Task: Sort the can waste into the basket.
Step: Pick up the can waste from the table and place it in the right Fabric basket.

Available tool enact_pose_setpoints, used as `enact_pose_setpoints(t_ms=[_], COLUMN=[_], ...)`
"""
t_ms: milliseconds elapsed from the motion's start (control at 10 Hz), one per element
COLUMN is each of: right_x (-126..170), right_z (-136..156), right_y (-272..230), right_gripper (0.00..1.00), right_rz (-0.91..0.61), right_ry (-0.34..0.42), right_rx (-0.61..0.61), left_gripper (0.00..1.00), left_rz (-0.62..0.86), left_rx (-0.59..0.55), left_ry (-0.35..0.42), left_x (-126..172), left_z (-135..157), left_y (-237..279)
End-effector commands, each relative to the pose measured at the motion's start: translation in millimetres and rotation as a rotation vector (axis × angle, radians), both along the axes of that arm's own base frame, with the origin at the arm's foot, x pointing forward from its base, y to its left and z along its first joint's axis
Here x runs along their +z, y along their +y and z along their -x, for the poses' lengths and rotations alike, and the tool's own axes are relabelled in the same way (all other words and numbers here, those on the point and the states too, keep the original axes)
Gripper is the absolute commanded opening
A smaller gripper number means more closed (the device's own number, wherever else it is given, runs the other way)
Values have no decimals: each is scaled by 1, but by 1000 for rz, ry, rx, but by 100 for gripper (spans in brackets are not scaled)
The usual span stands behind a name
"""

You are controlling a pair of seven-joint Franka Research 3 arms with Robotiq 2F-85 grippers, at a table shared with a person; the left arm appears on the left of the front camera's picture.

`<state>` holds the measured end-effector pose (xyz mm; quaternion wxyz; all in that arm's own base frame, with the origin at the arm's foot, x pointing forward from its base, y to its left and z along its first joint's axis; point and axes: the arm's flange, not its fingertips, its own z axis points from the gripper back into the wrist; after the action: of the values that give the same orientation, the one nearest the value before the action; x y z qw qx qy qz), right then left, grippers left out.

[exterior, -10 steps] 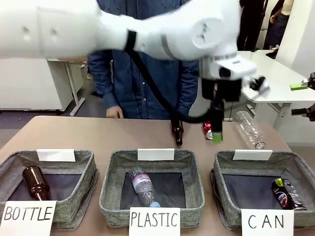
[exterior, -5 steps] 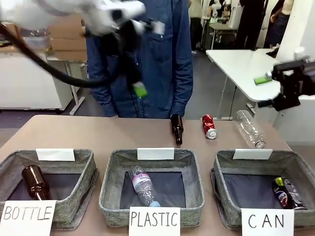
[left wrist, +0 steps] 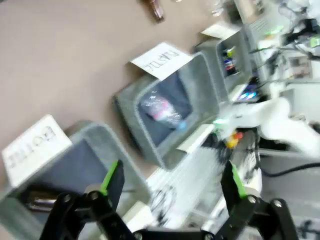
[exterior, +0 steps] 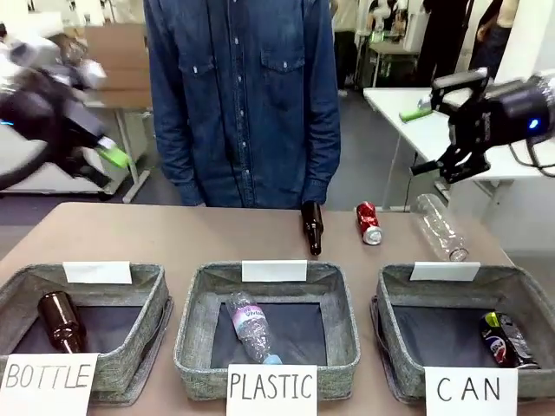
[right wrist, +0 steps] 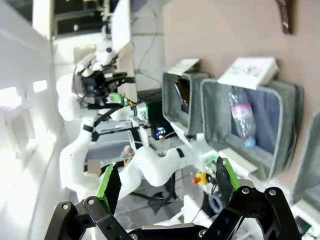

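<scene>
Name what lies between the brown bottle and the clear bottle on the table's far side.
The red can lies between the brown bottle and the clear bottle, apart from both; the front view shows it.

I read the counter (exterior: 173, 234) as smooth and matt. The basket (exterior: 387, 340) is coarse grey woven cloth, and its card (exterior: 469, 392) is matt white paper. The red can (exterior: 369, 224) and the dark can (exterior: 501, 340) show glossy painted metal. The brown bottle (exterior: 312, 228) appears to be glossy glass.
</scene>
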<state>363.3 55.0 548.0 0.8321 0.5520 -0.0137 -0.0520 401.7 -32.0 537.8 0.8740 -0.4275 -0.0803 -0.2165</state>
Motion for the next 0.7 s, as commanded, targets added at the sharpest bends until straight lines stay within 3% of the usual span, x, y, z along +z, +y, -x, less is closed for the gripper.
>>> enact_pose_setpoints(t_ms=[0, 100, 200, 300, 600], right_x=[7, 4, 5, -3, -3], right_z=[-7, -9, -13, -5, -5], right_y=[-37, -53, -56, -37, -37], right_gripper=[100, 100, 100, 100, 100], right_rz=[35, 3, -15, 21, 21], right_ry=[123, 129, 141, 97, 97], right_rx=[-38, -99, -135, -63, -63], left_gripper=[100, 100, 100, 100, 100], left_rz=[444, 663, 795, 307, 307], left_rx=[222, 234, 238, 153, 153], left_ry=[-96, -237, -261, -28, -28], left_x=[-9, -22, -35, -10, -10], left_z=[41, 53, 49, 38, 38], left_y=[49, 76, 86, 68, 68])
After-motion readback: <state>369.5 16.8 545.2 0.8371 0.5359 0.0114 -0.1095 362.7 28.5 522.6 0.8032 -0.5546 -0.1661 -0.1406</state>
